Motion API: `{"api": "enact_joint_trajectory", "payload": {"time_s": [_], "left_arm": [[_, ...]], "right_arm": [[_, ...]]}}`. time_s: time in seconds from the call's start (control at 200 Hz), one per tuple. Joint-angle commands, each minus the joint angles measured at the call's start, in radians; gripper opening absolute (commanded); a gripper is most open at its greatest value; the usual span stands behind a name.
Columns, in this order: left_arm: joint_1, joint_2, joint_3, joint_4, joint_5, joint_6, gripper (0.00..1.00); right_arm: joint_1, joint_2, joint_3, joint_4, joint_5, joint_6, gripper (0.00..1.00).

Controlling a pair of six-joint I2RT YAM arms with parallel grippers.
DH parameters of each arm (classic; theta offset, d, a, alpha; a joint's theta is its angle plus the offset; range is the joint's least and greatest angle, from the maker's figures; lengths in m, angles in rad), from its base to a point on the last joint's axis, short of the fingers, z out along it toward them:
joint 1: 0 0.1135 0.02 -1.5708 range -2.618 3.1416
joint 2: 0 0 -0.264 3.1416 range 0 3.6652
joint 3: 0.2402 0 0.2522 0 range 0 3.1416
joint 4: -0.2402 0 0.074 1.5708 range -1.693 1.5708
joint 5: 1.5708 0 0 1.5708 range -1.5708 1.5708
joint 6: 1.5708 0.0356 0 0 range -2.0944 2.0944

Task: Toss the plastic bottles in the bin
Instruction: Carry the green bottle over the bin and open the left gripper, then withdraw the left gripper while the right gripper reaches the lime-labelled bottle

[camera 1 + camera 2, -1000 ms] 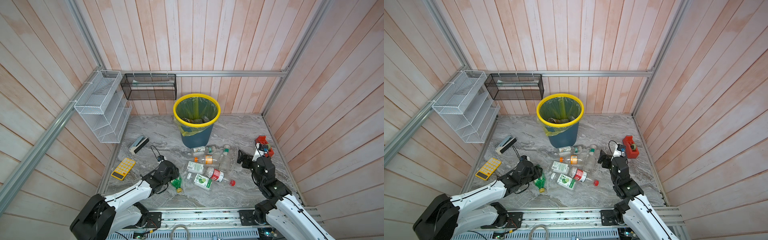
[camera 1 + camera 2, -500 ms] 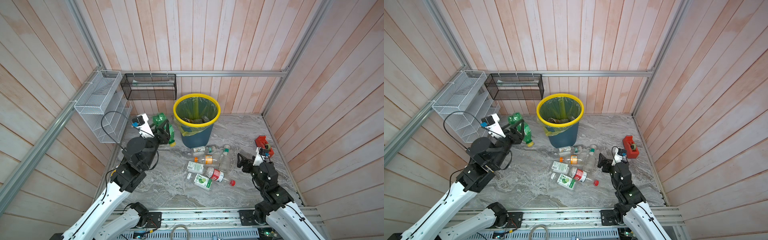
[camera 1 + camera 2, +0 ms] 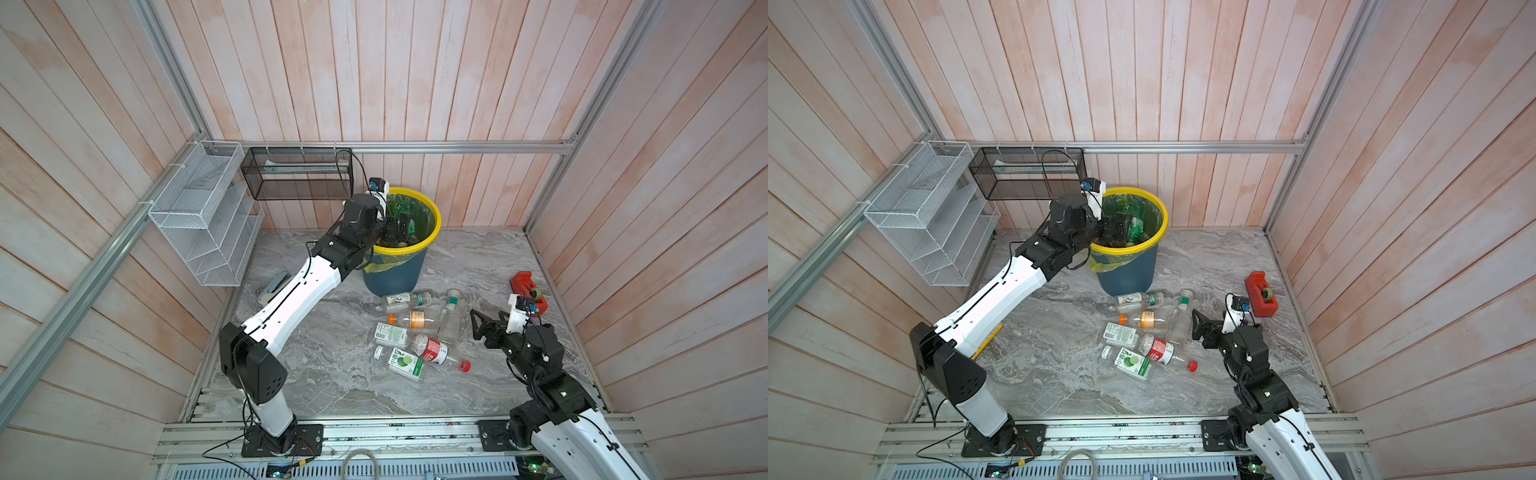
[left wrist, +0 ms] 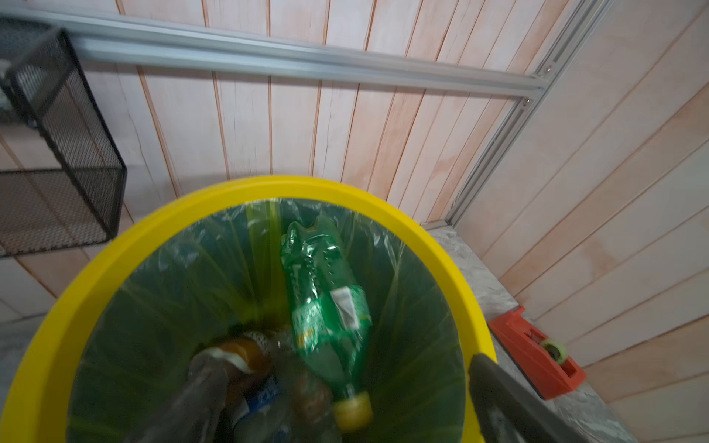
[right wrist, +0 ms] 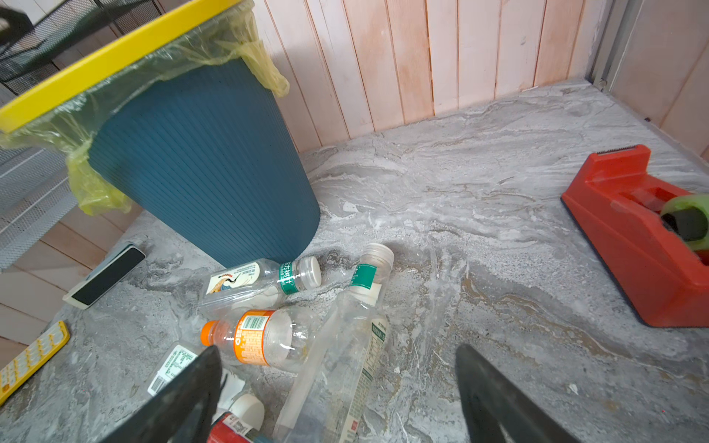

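The bin (image 3: 390, 278) is dark teal with a yellow rim (image 4: 268, 188) and a yellow-green liner, and it stands at the back wall. My left gripper (image 3: 399, 226) (image 4: 341, 360) hovers over its mouth, open and empty. Below it a green bottle (image 4: 326, 307) with a yellow cap lies loose inside the bin, blurred, on top of a brown bottle (image 4: 245, 353) and clear ones. Several plastic bottles lie on the floor in front of the bin: orange-label (image 3: 415, 320), red-label (image 3: 436, 351), lime-label (image 3: 401, 361), tall clear (image 5: 345, 345). My right gripper (image 3: 478, 328) (image 5: 337, 349) hangs open just to the right of the tall clear bottle.
A red tape dispenser (image 3: 528, 291) sits near the right wall. A black mesh basket (image 3: 297, 174) and a white wire rack (image 3: 203, 224) hang at the back left. A yellow calculator (image 5: 30, 356) and a small white-and-black block (image 5: 105, 278) lie on the left of the floor.
My left arm lifted the green bottle off the floor, swung it to the bin and opened. The bottle has dropped into the bin. The right gripper has barely moved.
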State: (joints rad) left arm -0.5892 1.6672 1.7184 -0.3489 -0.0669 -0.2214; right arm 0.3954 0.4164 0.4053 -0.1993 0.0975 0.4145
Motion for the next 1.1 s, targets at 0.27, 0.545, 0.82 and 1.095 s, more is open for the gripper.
{"api": "enact_joint_trajectory", "payload": {"time_s": [0.27, 0.545, 0.82, 1.095], "left_arm": [[-0.033, -0.341, -0.277, 0.17, -0.082, 0.037, 1.0], [-0.069, -0.467, -0.535, 0.166, -0.153, -0.002, 1.0], [-0.065, -0.576, -0.785, 0.167, -0.185, -0.136, 1.0], [-0.021, -0.618, -0.941, 0.132, -0.176, -0.285, 1.0]], "right_arm": [[-0.004, 0.066, 0.027, -0.031, -0.033, 0.0, 0.95], [0.006, 0.164, 0.011, -0.039, -0.104, 0.025, 0.92], [0.156, 0.193, -0.023, -0.014, -0.078, 0.055, 0.93], [0.393, 0.288, 0.015, -0.019, 0.036, 0.09, 0.96]]}}
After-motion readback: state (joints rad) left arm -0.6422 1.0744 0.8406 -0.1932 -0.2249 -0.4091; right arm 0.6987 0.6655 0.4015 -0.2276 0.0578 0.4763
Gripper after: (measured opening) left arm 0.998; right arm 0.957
